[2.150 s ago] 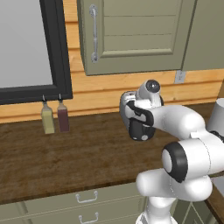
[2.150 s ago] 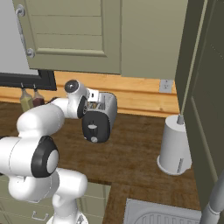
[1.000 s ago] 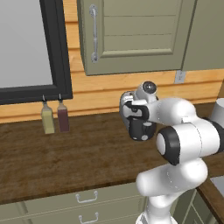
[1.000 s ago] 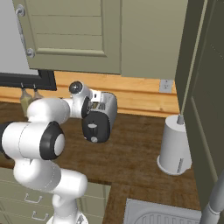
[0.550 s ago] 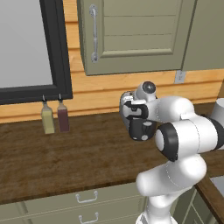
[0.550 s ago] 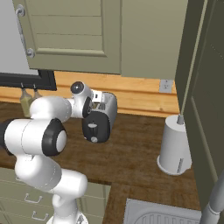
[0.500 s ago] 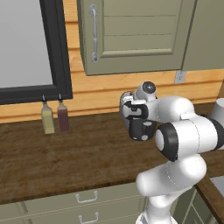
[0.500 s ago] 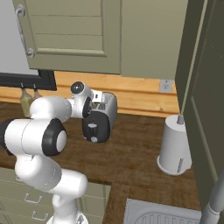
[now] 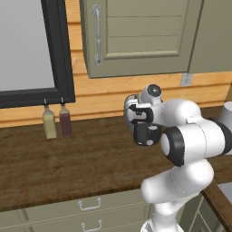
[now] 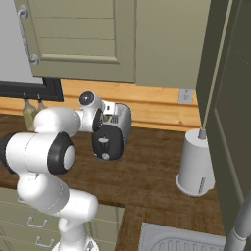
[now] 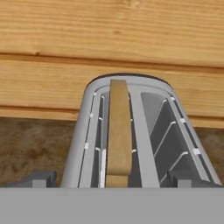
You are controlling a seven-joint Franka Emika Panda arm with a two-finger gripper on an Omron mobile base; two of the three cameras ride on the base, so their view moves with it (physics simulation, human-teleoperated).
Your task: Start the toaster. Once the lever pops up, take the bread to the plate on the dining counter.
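bench: dark wood worktop with handled drawers under front edge; carries toaster toward back edge, below wall cabinet.
toaster: upright near back edge of bench, black end panel facing front edge.
bread: standing on edge in left slot of toaster, top crust above slot rim; not lifted out.
end effector: released, jaws wide, nothing held; hovering right over toaster top, fingertips either side of slots.
lever: on black end panel, too small to tell up or down.
progress: early by the look of it; toasting state unclear, bread not taken, carry to plate on dining counter all left.
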